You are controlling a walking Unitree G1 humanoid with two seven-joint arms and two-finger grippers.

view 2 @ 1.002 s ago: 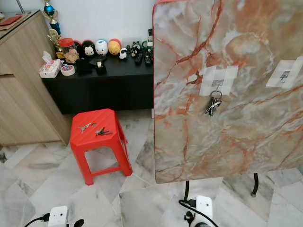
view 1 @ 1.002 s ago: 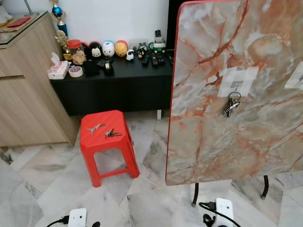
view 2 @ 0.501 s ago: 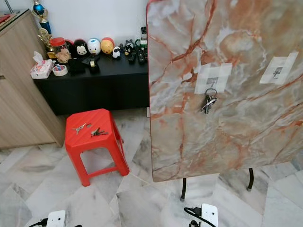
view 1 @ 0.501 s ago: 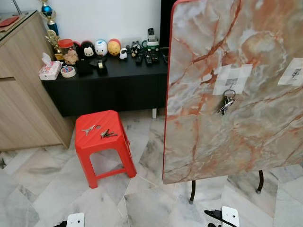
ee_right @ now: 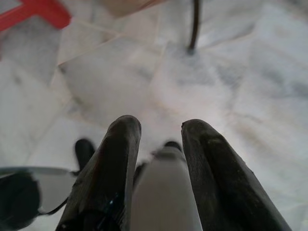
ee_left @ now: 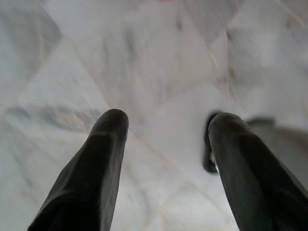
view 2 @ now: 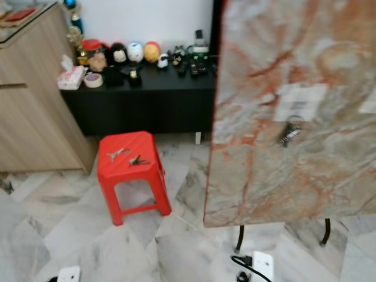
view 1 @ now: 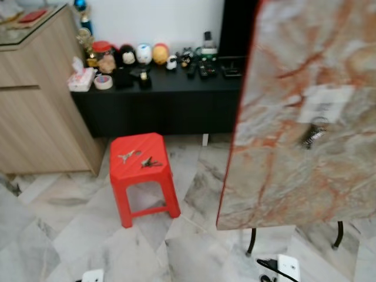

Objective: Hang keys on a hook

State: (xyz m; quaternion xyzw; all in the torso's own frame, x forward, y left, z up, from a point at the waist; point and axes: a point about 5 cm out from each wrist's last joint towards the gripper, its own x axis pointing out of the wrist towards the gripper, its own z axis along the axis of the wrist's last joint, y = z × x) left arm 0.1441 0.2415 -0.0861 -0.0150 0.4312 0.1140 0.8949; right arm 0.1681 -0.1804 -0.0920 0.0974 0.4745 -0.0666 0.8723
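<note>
Two sets of keys lie on a red plastic stool (view 1: pixel 144 176): a silver key (view 1: pixel 129 155) and a dark bunch (view 1: pixel 151 163). To the right stands an upright marble-patterned board (view 1: pixel 282 176) with a taped-on hook (view 1: pixel 325 103); another key bunch (view 1: pixel 311 135) hangs from it. A second taped patch (view 2: pixel 369 101) sits at the board's right edge. My left gripper (ee_left: pixel 166 120) hangs open over the marble floor with nothing between its fingers. My right gripper (ee_right: pixel 161 127) is also open above the floor, near the board's metal leg (ee_right: pixel 194 26).
A low black cabinet (view 1: pixel 164 106) against the back wall holds toy figures, remotes, a tape roll and a tissue box. A wooden cabinet (view 1: pixel 35 111) stands at the left. The board rests on thin black legs (view 2: pixel 239 238). The white parts (view 1: pixel 288 267) and cables on my arms are above the floor.
The whole picture has shifted right and blurred, so the camera has turned left. The stool, keys and board themselves have not moved.
</note>
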